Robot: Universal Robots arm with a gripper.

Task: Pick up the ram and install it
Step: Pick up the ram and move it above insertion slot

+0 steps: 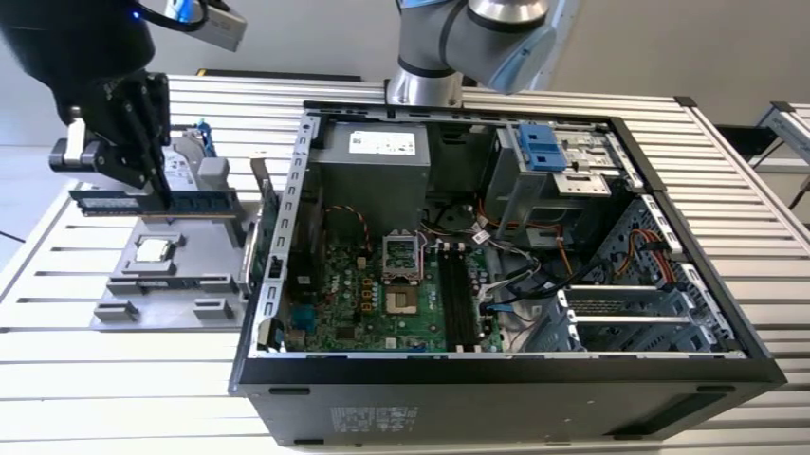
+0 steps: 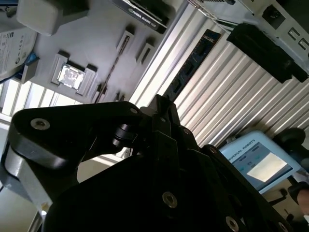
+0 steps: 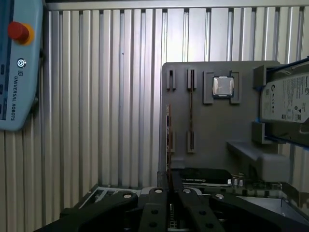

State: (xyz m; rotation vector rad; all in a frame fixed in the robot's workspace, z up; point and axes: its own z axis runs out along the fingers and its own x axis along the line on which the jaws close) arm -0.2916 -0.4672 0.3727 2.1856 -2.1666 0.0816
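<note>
Dark green ram (image 1: 203, 201), grey tray (image 1: 203, 265)

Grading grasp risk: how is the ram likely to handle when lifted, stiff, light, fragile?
Probably stiff: the ram runs straight out both sides of the gripper with no visible sag. Likely light for its length, being a thin, narrow board. Its exposed chips suggest it may be fragile if knocked or squeezed hard.
</note>
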